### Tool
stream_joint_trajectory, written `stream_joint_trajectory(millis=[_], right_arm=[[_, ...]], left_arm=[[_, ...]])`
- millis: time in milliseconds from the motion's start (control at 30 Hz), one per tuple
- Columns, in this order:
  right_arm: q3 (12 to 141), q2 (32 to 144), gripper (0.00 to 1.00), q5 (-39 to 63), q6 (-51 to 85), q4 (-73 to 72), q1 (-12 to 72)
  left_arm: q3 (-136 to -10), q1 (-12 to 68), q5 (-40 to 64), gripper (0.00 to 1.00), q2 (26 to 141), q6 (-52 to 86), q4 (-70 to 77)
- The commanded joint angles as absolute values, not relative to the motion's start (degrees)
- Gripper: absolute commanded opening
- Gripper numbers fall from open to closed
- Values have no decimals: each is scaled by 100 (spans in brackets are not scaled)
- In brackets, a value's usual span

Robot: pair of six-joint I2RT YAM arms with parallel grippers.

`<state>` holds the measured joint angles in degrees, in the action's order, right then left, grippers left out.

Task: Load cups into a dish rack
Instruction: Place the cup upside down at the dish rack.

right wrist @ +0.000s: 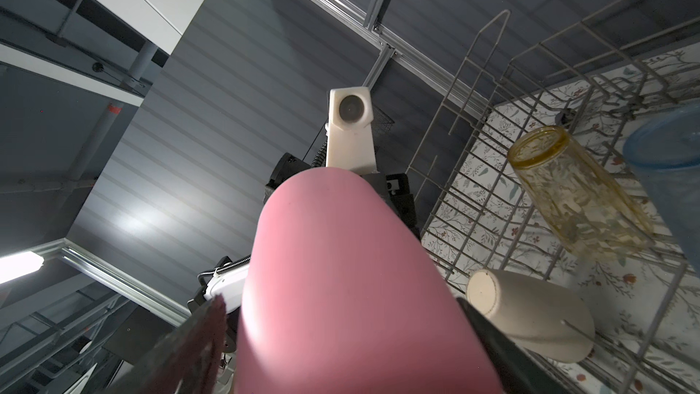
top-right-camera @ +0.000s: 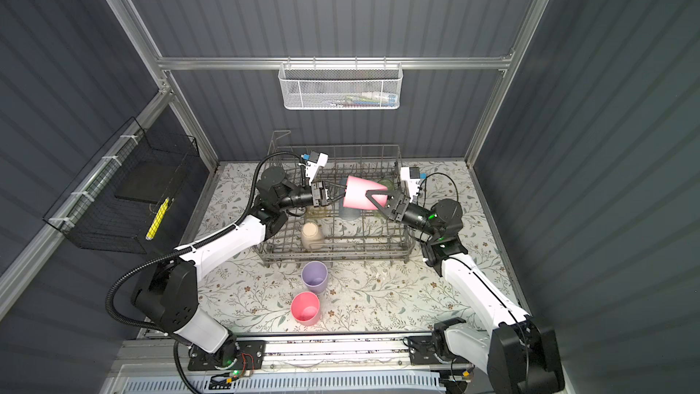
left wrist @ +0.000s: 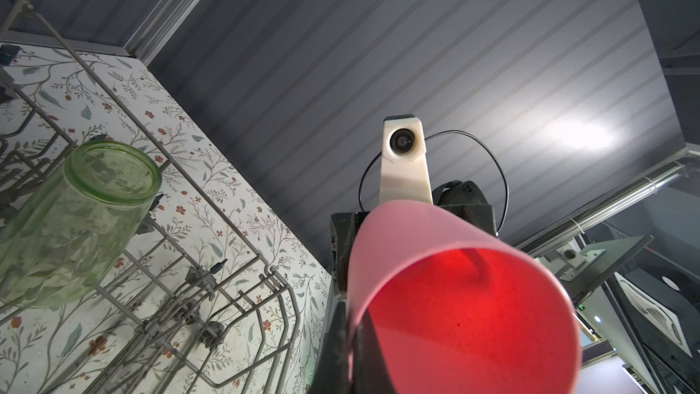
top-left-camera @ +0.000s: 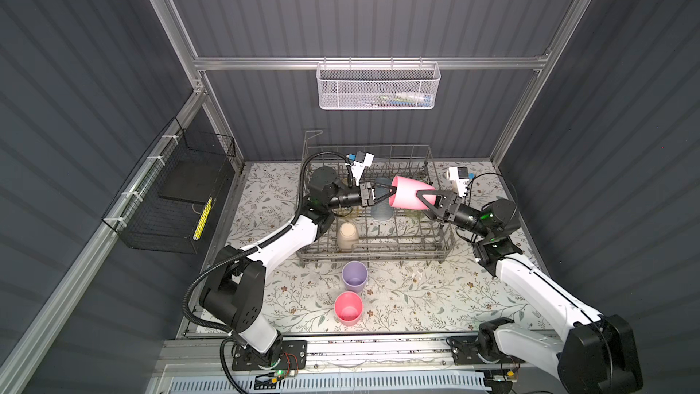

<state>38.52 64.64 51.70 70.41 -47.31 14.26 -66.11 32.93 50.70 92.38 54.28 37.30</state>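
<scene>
The floral table [top-left-camera: 416, 297] is being taken up mostly by the dish rack [top-left-camera: 397, 250], over which both arms are being stretched; the black wire basket [top-left-camera: 163, 229] and white mesh basket [top-left-camera: 378, 89] are being borne by the walls, well apart. The held pink cup [top-left-camera: 407, 193] is being carried on its side above the rack's middle, its rim being pinched by the closed left gripper [top-left-camera: 390, 194]. Its closed end is being straddled by the right gripper [top-left-camera: 414, 200], whose jaws are being held wide, with a gap being shown beside one pad [right wrist: 189, 343]. The blue cup [top-left-camera: 382, 212] beneath is being half hidden. The beige cup [top-left-camera: 347, 236] is being propped on tines, and the amber cup [right wrist: 575, 198] and green cup [left wrist: 79, 221] are being screened by the arms in both top views. The lilac cup [top-left-camera: 355, 276] and upright pink cup [top-left-camera: 348, 308] are being supported by the table, before the rack
</scene>
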Motion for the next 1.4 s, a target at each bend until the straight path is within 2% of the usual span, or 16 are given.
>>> stream_joint_trajectory(millis=[0, 467, 900, 1167, 1367], right_arm=[[3946, 6521, 89, 5230, 7128, -5054, 1450], [3964, 6588, 82, 5234, 7167, -5129, 1492], [3872, 6602, 60, 5203, 7313, -5496, 1503], [3780, 6445, 49, 5168, 7353, -5726, 1468], [3745, 6152, 46, 5194, 7195, -5494, 1390]], left_arm=[[-6592, 3329, 5243, 0, 9298, 5514, 3990], [-6596, 3375, 5280, 0, 9435, 5576, 4089], [-6574, 3375, 5302, 0, 9386, 5458, 3909], [-6518, 3366, 5203, 12, 9229, 5325, 3797], [-6448, 3349, 5126, 18, 9151, 5346, 3901]])
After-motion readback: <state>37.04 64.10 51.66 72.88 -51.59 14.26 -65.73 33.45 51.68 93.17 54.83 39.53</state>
